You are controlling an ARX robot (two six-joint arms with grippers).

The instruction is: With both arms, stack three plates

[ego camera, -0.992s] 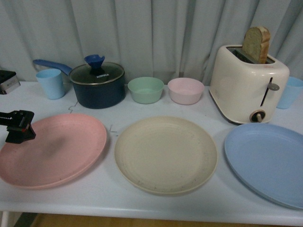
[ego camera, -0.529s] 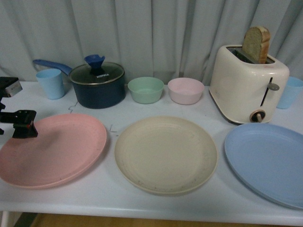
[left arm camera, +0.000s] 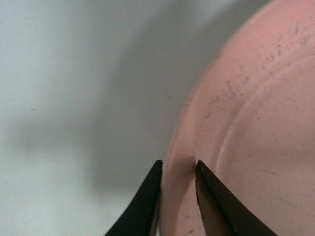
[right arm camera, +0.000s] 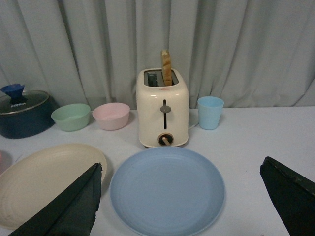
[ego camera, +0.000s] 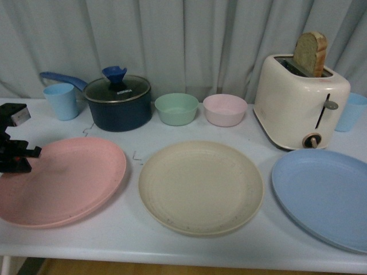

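1 left hand (left arm camera: 178,163) shifted left, pinching pink plate (left arm camera: 246,123) rim, right hand (right arm camera: 180,164) spread wide

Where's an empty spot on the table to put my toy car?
Bare table lies between the bowls and the cream plate, along the front edge, and between the blue plate and the cup beside the toaster. The back row, pot to toaster, is crowded. The left fingers pinch the pink plate's rim.
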